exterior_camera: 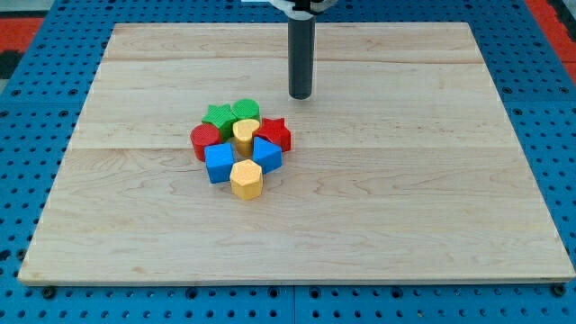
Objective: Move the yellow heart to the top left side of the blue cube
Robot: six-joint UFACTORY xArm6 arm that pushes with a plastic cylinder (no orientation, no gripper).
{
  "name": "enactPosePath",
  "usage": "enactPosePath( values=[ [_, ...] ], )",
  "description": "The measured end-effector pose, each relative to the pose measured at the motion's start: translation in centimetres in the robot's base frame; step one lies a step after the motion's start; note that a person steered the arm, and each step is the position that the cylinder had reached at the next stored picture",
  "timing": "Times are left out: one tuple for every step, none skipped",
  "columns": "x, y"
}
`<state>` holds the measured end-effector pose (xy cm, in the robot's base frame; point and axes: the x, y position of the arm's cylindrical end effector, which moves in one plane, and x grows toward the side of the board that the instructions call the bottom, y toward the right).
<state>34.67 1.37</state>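
Hovering over the far half of the wooden tabletop [405, 207], my tip [301, 96] stands well apart from a tight cluster of blocks, to the cluster's far right. The rod carries no fingers, so there is nothing to open, close or grip with.

At the cluster's heart sits the yellow heart [245, 131], hemmed in on every side: a green star [217, 115] and a second green block [246, 111] on its far side, a red block [204, 139] to its left, a red star [276, 133] to its right. Just near of it lie two blue blocks; the blue cube [219, 163] is the left one, with a second blue block [267, 153] beside it, and a yellow hexagonal block [246, 179] sits nearest of all.

The approach appears to be the step in hand, with no contact made. The heart already sits just far-right of the cube, so the next move likely calls for a short leftward nudge, threading the tip in from the right without scattering the neighbours.
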Motion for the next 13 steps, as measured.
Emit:
enactPosePath(
  values=[
    [-0.2,0.3],
    [-0.3,0.0],
    [1.1,0.0],
    [2.5,-1.1],
    [4.6,-3.1],
    [6.1,-8.3],
    [6.3,-11.4],
    [6.1,-9.5],
    [7.0,-10.1],
    [9.5,-8.3],
    [10.9,-7.6],
    [12.7,-6.2],
    [14.3,-7.0]
  ],
)
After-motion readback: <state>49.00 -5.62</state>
